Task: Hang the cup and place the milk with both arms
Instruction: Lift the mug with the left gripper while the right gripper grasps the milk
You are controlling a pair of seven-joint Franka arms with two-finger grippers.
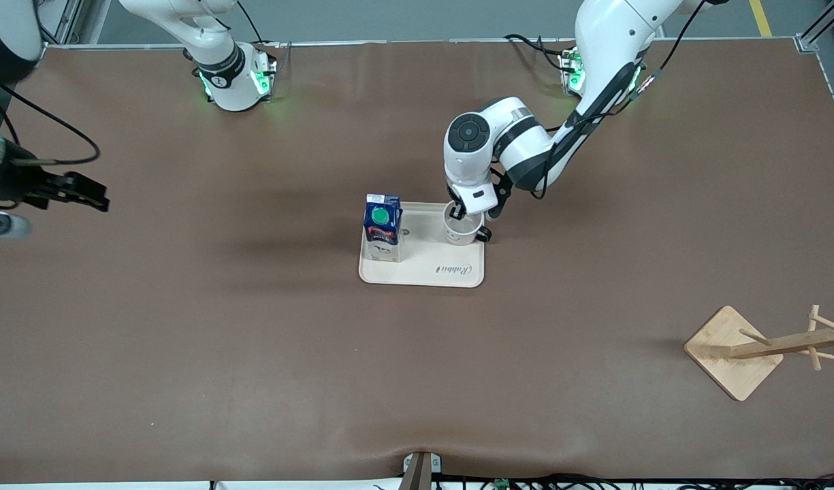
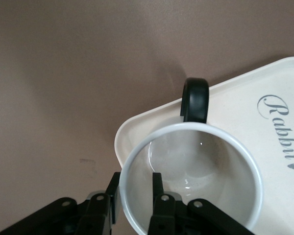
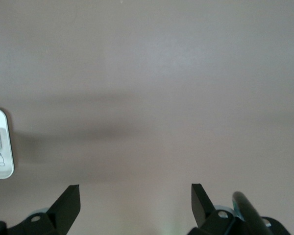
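The white cup [image 1: 461,229] stands on the cream tray [image 1: 423,273], at the corner toward the left arm's end. My left gripper [image 1: 466,212] is down on its rim. In the left wrist view the gripper [image 2: 135,193] is closing on the cup's wall [image 2: 196,161], one finger inside and one outside; the black handle [image 2: 195,100] points away. The dark-blue milk [image 1: 382,228] with its green cap stands upright on the tray's end toward the right arm. My right gripper [image 1: 83,194] is open and empty over bare table at the right arm's end; it also shows in the right wrist view [image 3: 135,196].
A wooden cup rack [image 1: 764,347] with pegs stands on a square base toward the left arm's end, nearer the front camera than the tray. The tray's rim [image 3: 2,147] shows at the edge of the right wrist view. Brown table surrounds the tray.
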